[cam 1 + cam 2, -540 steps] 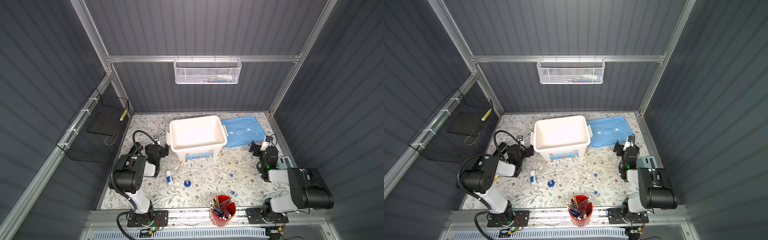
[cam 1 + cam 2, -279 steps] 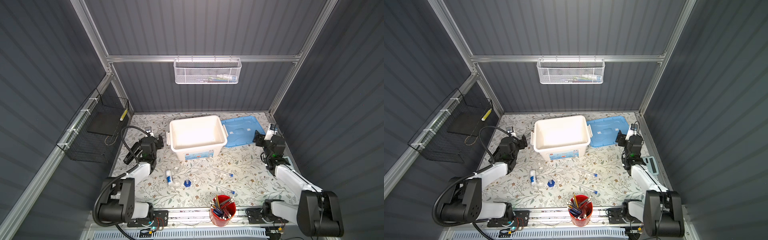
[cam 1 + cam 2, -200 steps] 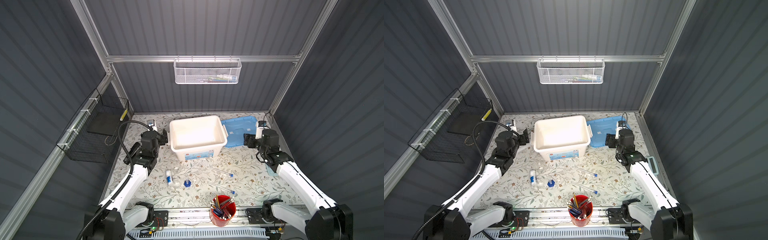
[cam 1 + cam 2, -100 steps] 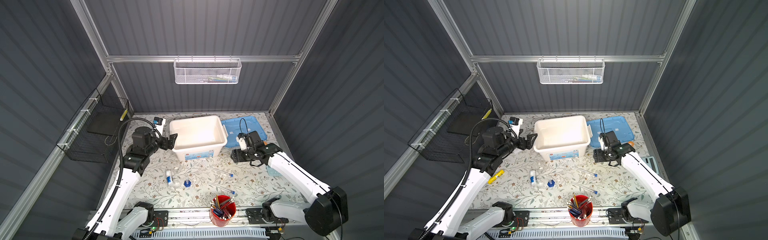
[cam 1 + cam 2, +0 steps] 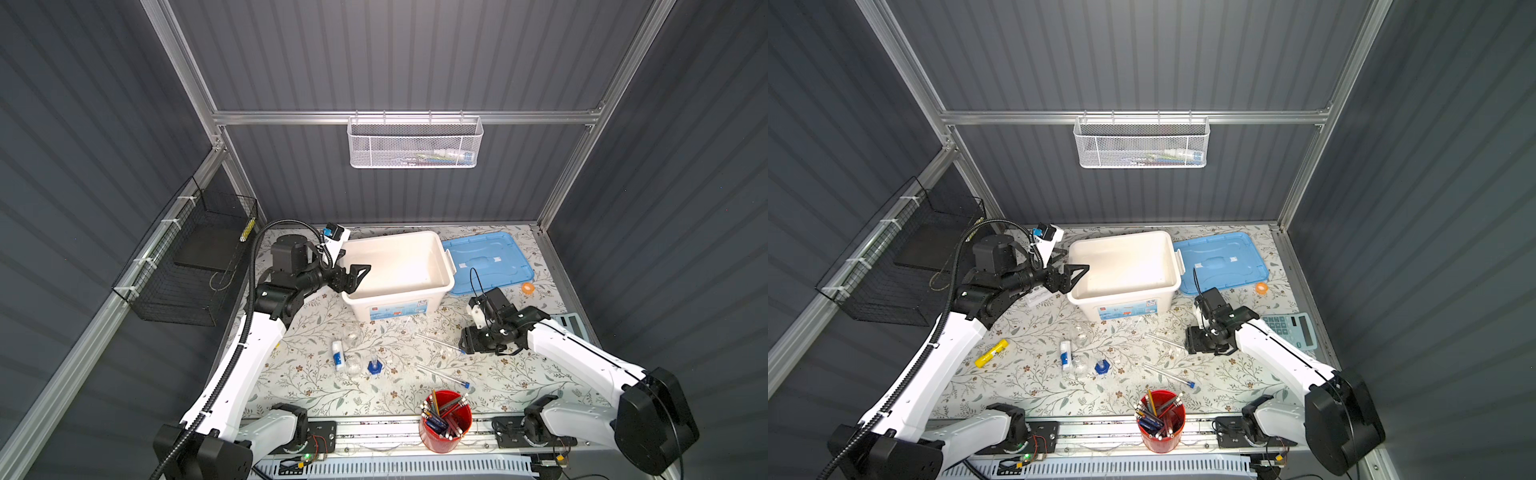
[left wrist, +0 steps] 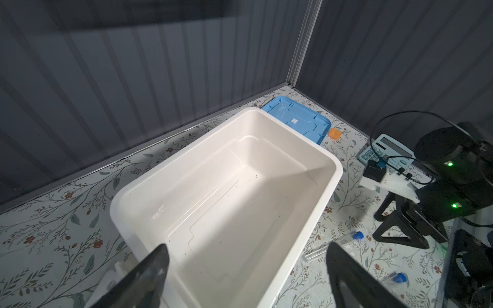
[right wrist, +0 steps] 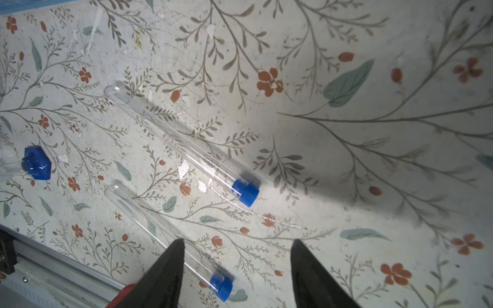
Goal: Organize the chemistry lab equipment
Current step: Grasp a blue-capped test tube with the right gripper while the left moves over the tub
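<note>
Both arms have swung out from their folded rest at the table's sides. The left gripper (image 5: 360,279) now hangs over the left rim of the white bin (image 5: 445,266) at centre frame in both top views. The right gripper (image 7: 237,243) has dropped toward the lower middle. The left fingers (image 6: 149,277) stand spread wide on nothing. The right fingers (image 7: 170,272) have drawn closer yet remain apart, framing the capped end of one test tube (image 7: 160,229) without visibly touching it. The sorting looks barely begun: the bin is bare and all the glassware lies on the floral table (image 5: 307,374) below it in the frame, so a first tube pick seems at hand. Counted: two blue-capped tubes, the second tube (image 7: 181,144) just beside the first; one measuring cylinder (image 5: 375,365) on its blue foot; two round flasks, upper flask (image 5: 352,331) and lower flask (image 5: 353,368), with fainter clear pieces too dim to number; one blue lid (image 5: 490,262); one red pencil cup (image 5: 445,422); one calculator (image 5: 1289,330)
</note>
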Robot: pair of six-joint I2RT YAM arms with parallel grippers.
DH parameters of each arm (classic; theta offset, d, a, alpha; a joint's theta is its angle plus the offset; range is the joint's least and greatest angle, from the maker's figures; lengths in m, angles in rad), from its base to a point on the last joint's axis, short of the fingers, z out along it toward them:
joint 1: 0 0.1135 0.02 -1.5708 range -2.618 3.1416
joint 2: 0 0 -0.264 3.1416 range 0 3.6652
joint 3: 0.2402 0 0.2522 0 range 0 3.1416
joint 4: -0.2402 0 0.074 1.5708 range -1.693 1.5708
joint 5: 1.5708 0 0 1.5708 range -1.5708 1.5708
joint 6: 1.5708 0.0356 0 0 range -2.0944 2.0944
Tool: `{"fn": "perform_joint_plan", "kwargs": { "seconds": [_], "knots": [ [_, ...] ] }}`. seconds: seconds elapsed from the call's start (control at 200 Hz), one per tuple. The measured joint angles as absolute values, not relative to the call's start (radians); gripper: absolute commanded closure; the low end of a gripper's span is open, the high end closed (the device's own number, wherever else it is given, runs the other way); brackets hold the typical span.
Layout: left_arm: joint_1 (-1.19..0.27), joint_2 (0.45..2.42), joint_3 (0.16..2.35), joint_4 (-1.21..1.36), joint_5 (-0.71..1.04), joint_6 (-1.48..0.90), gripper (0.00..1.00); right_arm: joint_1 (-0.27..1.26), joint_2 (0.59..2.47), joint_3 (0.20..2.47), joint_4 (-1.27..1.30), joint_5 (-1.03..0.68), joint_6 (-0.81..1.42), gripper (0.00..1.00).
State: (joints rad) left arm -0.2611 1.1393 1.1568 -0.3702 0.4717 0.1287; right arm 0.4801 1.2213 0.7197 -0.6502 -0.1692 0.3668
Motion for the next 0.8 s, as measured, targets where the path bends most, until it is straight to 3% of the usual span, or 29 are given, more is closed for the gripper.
{"fn": "perform_joint_plan", "kwargs": {
  "seconds": [0.8],
  "knots": [
    [-0.261, 1.139, 1.157, -0.382, 0.492, 0.154, 0.09, 0.531, 1.452, 0.754, -0.537, -0.151, 0.331, 0.51]
  ]
}}
